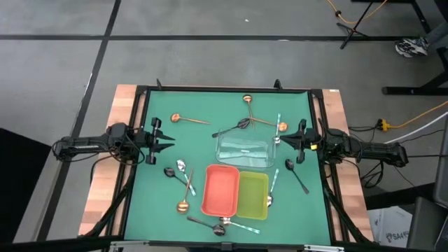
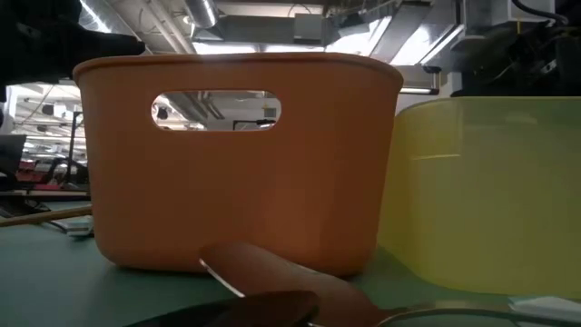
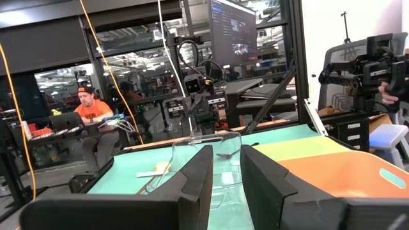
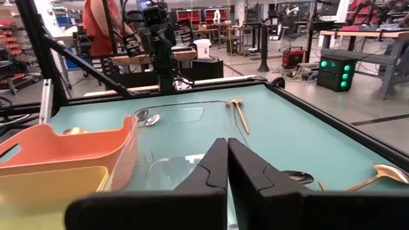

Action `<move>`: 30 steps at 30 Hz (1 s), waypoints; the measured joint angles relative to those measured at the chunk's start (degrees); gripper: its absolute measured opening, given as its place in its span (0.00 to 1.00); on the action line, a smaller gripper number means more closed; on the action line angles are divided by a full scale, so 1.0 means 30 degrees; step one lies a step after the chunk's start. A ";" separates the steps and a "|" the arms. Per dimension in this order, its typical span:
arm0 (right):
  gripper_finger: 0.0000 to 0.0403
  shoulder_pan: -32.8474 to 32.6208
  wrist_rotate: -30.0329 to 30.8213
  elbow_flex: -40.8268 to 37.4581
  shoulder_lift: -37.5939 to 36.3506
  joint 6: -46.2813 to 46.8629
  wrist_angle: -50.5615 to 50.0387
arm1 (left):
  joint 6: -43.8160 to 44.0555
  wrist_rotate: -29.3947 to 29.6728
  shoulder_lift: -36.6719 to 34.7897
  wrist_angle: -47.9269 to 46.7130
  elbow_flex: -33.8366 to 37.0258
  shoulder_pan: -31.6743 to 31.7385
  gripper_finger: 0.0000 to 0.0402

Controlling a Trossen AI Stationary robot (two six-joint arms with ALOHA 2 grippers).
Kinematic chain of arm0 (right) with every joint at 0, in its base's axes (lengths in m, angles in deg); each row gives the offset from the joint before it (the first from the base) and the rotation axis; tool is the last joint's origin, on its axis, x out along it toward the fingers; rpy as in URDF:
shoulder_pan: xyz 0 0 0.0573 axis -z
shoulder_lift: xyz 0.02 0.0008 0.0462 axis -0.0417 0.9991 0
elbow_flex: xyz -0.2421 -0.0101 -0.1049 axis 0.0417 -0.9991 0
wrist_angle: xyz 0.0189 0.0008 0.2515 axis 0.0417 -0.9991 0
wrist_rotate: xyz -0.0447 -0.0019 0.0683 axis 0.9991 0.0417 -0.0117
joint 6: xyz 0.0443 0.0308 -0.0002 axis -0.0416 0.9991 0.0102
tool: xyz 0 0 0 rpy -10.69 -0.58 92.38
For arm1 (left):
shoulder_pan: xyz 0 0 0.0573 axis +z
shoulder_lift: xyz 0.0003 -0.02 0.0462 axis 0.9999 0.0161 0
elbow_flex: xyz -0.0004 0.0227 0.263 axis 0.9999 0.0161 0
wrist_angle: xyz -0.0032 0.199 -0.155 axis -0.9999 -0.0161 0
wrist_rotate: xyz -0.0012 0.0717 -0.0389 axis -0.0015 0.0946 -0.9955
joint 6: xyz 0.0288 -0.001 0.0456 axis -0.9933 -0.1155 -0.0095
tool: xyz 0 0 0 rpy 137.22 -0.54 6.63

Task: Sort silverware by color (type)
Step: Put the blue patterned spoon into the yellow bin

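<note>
The silverware lies scattered on the green mat (image 1: pixel 196 143). Copper spoons (image 1: pixel 189 120) lie at the back and near the clear tray; another copper spoon (image 1: pixel 183 204) lies left of the red tray. Black spoons (image 1: pixel 297 176) and silver spoons (image 1: pixel 182 166) lie around the trays. My left gripper (image 1: pixel 164 140) hovers at the mat's left side, open and empty (image 3: pixel 227 185). At the mat's right side, beside the clear tray, my right gripper (image 1: pixel 283 140) is shut on nothing (image 4: pixel 227 172). Its view shows a copper spoon (image 4: pixel 239 115) and a black spoon (image 4: pixel 297 177).
A clear tray (image 1: pixel 245 148) stands at the middle. A red tray (image 1: pixel 220 189) and a yellow-green tray (image 1: pixel 253 194) stand side by side in front of it, filling the low view (image 2: pixel 236 163). A black frame (image 1: pixel 224 89) borders the mat. People sit in the room beyond.
</note>
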 joint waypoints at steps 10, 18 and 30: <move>0.21 0.0000 0.2101 0.0000 -0.0006 0.2894 0.0517 | 0.0000 0.0000 0.0000 0.0006 -0.0007 0.0003 0.18; 0.52 0.0000 0.2742 0.0000 -0.0006 0.2921 0.0636 | 0.0000 0.0000 0.0000 0.0005 -0.0004 0.0000 0.18; 0.62 0.0000 0.5593 0.0001 -0.0002 0.3458 0.4762 | 0.0000 0.0002 0.0000 0.0002 -0.0003 0.0000 0.18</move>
